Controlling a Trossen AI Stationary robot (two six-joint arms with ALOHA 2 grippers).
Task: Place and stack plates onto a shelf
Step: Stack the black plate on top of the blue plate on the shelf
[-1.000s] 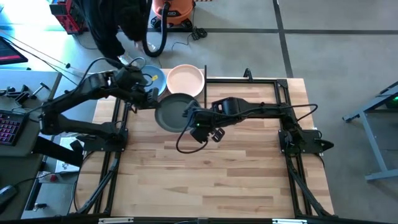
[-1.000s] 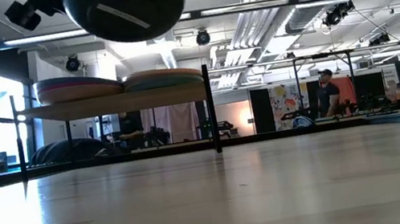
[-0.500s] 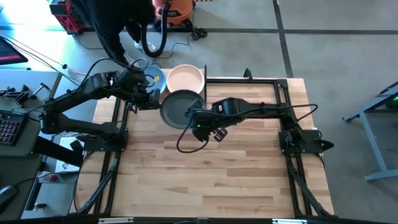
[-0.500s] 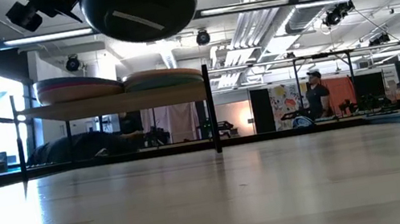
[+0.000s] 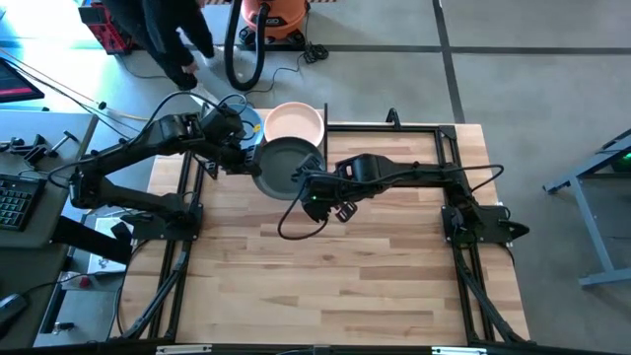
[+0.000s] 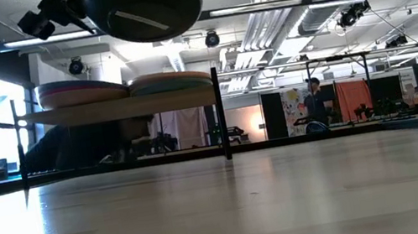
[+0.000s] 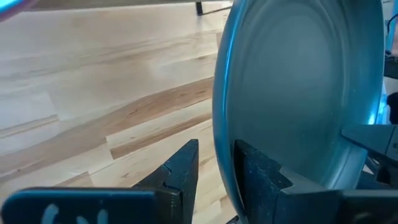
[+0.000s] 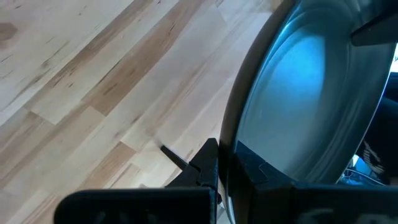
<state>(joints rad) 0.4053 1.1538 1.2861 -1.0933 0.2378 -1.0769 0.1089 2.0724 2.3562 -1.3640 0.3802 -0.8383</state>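
Dark charcoal plate (image 5: 285,168) held up in the air above the table (image 5: 335,286), near the shelf, gripped at opposite edges by both arms. Seen from table height as a dark round underside (image 6: 144,9) hanging above the shelf's level, clear of the stacks below.

Right gripper (image 5: 306,187) pinched tight on the plate's rim at the side nearer the table's middle; in its own wrist view the two dark fingers (image 8: 208,165) sit pressed against either face of the rim, no gap left. Left gripper (image 5: 248,158) at the opposite edge, toward the shelf's left stack; in its wrist view the fingers (image 7: 180,168) straddle the rim, one on each side, a sliver of space visible beside the outer one. Whether clamped or only loosely around the rim, cannot tell.

Shelf (image 6: 118,107) at the table's far left corner, a light-wood board on thin black posts. Two stacks of plates on it: the left stack (image 6: 81,92) pink on top from the side, bluish from above (image 5: 246,123) and partly hidden by the left arm; the right stack (image 6: 169,81) topped by a peach plate (image 5: 294,125). Held plate overlapping the near edge of both stacks in the overhead view.

Beyond the table, a person in dark clothing (image 5: 163,35) on the floor near an orange vacuum (image 5: 274,18).
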